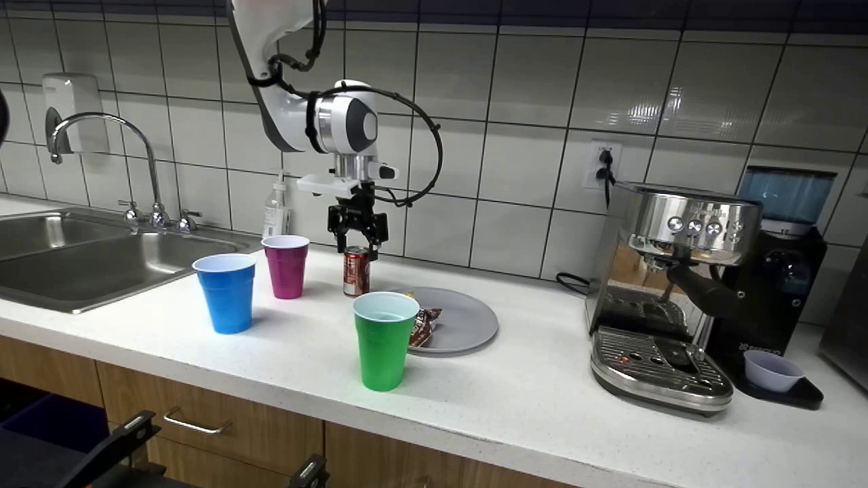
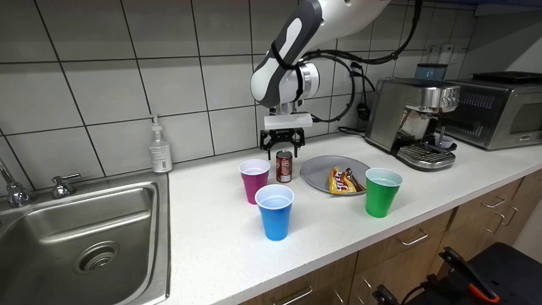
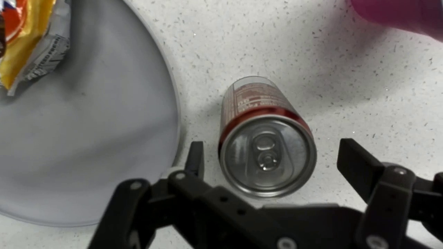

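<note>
A small red can (image 1: 357, 274) with a silver top stands upright on the white counter. My black gripper (image 2: 283, 156) points straight down above it with jaws spread wide. In both exterior views the fingertips hang at about the height of the can's top. Looking down in the wrist view, the can's lid (image 3: 268, 157) lies between the two fingers (image 3: 196, 157), with a gap on each side and a wider one at the right. Nothing is gripped. Beside the can is a grey plate (image 3: 114, 114) with a yellow and brown snack packet (image 2: 345, 181) on it.
A magenta cup (image 2: 255, 180) stands near the can, with a blue cup (image 2: 276, 214) in front. By the plate is a green cup (image 1: 385, 342). A sink (image 2: 84, 220), a soap bottle (image 2: 160, 148), the tiled wall and an espresso machine (image 1: 668, 291) surround this area.
</note>
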Action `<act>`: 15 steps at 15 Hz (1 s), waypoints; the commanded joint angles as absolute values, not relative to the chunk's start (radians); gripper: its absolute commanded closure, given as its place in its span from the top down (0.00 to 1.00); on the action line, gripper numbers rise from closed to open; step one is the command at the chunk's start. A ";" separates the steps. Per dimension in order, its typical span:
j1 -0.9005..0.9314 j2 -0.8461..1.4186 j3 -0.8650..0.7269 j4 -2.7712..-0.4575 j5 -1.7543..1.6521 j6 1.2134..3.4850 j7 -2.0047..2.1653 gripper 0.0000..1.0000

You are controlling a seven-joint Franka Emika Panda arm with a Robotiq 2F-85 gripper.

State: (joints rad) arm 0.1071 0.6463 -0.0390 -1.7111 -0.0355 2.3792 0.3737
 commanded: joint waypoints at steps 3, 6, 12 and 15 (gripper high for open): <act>0.079 0.595 -0.024 -1.738 0.014 2.370 0.299 1.00; 0.062 0.565 -0.021 -1.766 0.037 2.380 0.262 1.00; 0.024 0.505 -0.026 -1.834 0.063 2.384 0.200 1.00; 0.004 0.478 -0.031 -1.871 0.066 2.386 0.179 1.00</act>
State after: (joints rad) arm 0.0320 0.5411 -0.0393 -1.7995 0.0430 2.3809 0.2264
